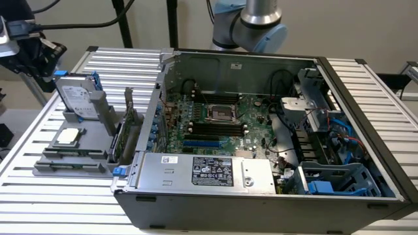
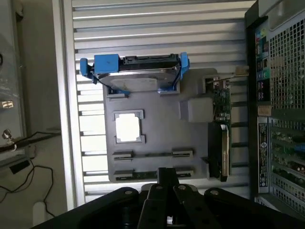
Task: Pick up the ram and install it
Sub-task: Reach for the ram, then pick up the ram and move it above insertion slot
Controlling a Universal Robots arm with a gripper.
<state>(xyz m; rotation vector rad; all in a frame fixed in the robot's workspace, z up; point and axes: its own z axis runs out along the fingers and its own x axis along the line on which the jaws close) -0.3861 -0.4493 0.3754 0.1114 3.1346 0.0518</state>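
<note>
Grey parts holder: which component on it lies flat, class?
The square silver processor, flat in its recess; the hard drive in the blue carrier and the green expansion card stand on edge.

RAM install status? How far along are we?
Done: nothing yet. The motherboard's black memory slots look empty.
In hand: the pincer is shut with nothing in it. It is over the gray holder beside the case, near the clip rows, where a thin stick that may be the ram stands edge-on.
Left: both the pickup and the install.
</note>
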